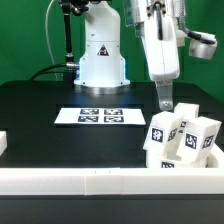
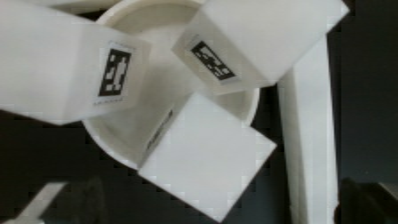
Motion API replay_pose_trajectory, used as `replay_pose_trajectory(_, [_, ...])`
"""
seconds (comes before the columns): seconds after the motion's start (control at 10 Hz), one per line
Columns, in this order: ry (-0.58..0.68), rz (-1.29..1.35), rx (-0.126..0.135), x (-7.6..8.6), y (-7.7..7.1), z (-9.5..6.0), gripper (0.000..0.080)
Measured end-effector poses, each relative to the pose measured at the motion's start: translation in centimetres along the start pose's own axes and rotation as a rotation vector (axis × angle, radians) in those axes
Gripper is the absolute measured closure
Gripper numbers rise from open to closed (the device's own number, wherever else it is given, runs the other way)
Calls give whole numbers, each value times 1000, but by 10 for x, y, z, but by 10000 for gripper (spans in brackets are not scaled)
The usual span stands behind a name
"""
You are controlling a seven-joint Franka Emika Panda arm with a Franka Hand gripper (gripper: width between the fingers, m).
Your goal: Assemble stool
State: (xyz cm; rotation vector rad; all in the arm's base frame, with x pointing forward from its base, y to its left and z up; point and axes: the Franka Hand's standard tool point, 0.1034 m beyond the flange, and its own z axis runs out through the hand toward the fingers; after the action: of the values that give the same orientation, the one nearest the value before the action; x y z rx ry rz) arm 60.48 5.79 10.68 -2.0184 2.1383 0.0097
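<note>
So the stool [image 1: 181, 138] is sitting in the near corner on the exterior view's right, tucked right against the rail [image 1: 100, 181]. Looks like legs are already standing up off the seat: I count roughly three tagged white blocks poking up, leaning a bit different ways. Whether they're seated fully or just resting there, can't say from here.

The gripper [image 1: 164, 100] hangs just above the cluster, fingers pointing down at the leg nearest the arm. The fingers are spread, though the exterior view shows them as one blur. Nothing seems to be pinched, but don't quote me.

Wrist view is basically all white plastic: the seat [image 2: 151, 60] rim curving behind, two legs [image 2: 249, 45] with tags, another flat face below.

My take on doing this step well:
- come straight down, centred on one leg, not straddling two
- grip the flat sides, not the corners, or it'll twist
- go slow, those legs are crowded and a nudge could tip a neighbour
- watch the rail, there's barely any room on that side

The marker board [image 1: 100, 116] is well apart, no issue there.
</note>
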Motion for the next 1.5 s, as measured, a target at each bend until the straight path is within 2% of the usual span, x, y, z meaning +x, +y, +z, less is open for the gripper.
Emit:
replay_pose_trajectory(0.1, [-6, -132, -8, -2, 0, 0, 151])
replay_pose_trajectory(0.3, [-6, -387, -5, -4, -1, 0, 151])
replay_pose_trajectory(0.8, [0, -750, -11, -2, -1, 2, 151])
replay_pose_trajectory(1.0, [14, -1042, -35, -4, 0, 3, 151])
replay_pose_trajectory(1.1, [13, -1163, -35, -1, -1, 3, 151])
replay_pose_trajectory(1.3, [13, -1311, -37, 3, -3, 2, 151])
replay_pose_trajectory(1.5, [24, -1417, -51, 6, -4, 2, 151])
